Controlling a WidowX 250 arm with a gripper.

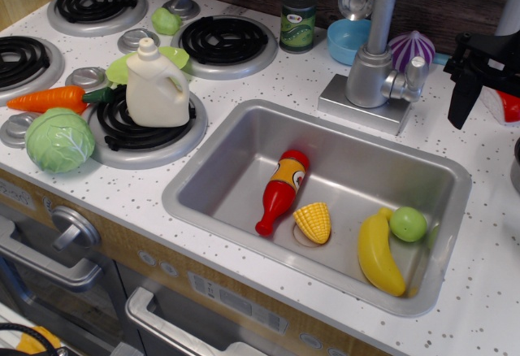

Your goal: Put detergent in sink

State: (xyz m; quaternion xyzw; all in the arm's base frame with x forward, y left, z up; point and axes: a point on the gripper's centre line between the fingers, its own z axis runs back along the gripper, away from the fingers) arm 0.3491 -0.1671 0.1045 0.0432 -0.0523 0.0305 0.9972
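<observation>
Sink (244, 141): not holding detergent | detergent (157, 88): upright on burner (150, 132) | fingers (470, 88): state unclear, well apart

Toy kitchen: stove burners (223, 41), sink (244, 128), faucet (375, 55).

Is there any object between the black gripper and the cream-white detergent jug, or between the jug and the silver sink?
The grey faucet stands roughly between the black gripper at the right edge and the cream-white detergent jug on the burner. Between jug and silver metal sink only bare counter shows. The basin's left part is free; the ketchup bottle lies near the middle.
</observation>
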